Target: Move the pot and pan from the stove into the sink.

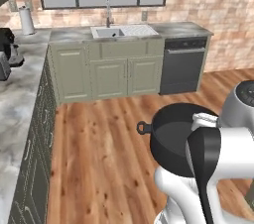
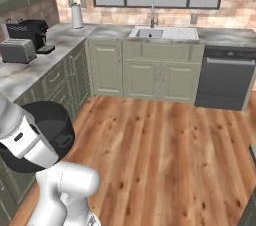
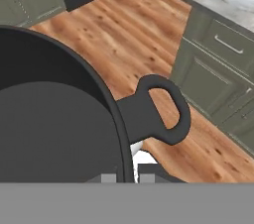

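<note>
Dark-grey pot (image 1: 171, 141) is clamped at its rim in my closed end effector (image 3: 130, 171), carried above the wood floor, well short of the sink (image 1: 110, 32); pan transfer remains.

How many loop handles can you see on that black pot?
2: one handle on the pot sticks out toward the wooden floor; the other sits near the hand gripping the rim.

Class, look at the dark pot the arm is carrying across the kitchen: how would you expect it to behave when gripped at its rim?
The pot looks rigid and thick-walled, so probably heavy. Held at one edge by the gripper, beside a loop handle, it may tend to tilt. Its smooth dark surface could be slippery.
</note>
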